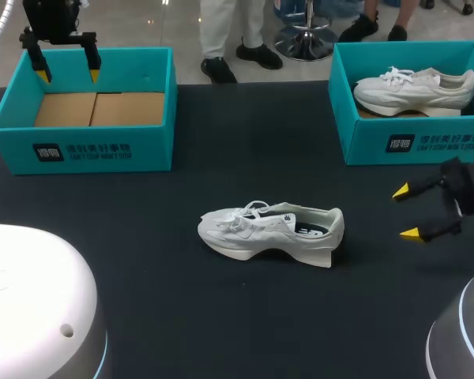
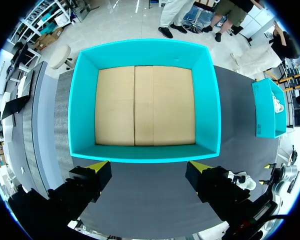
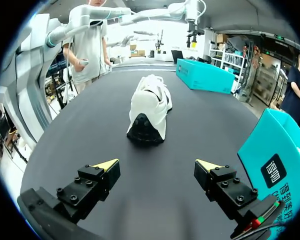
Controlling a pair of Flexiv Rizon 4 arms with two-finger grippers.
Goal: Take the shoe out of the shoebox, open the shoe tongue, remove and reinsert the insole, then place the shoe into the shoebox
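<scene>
Shoe (image 1: 270, 233) centre-frame on desk (image 1: 142, 237), unboxed | left pincer (image 1: 69, 76) apart over upper-left shoebox (image 1: 154, 134) | right pincer (image 1: 406, 212) apart, right edge | next, likely: right pincer grips heel.

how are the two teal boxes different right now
The left box is empty, its brown cardboard floor bare; the right box holds a white shoe. The left claw hangs open over the left box, while the right claw is open in front of the right box, over the table, not above the box. Both boxes are teal, open-topped and stand along the table's far side.
</scene>
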